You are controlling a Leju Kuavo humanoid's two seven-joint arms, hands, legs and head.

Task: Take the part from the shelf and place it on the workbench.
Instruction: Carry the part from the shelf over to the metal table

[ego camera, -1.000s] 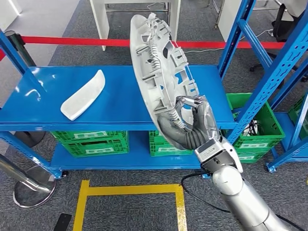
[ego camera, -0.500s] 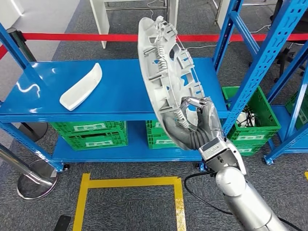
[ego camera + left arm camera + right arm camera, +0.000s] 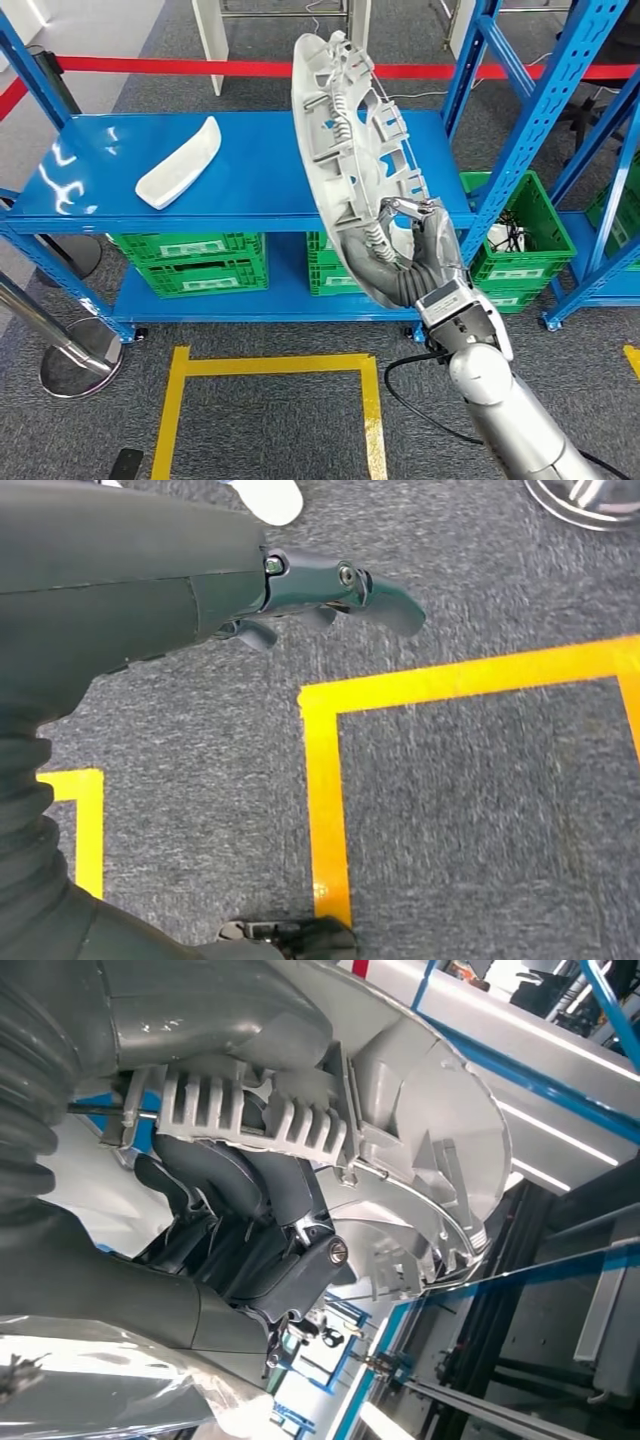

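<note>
The grey part (image 3: 349, 150) is gripped at its lower end by the right hand (image 3: 419, 262), raised in front of the blue shelf (image 3: 256, 170). Its long axis is held near upright, top tilted left, ribbed side facing right. The left hand (image 3: 332, 585) is seen empty, fingers extended, over the floor.

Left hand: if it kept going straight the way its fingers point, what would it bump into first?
Probably the grey carpet floor. The left hand holds nothing and hangs over it, near the yellow tape line; depth is unclear.
</note>
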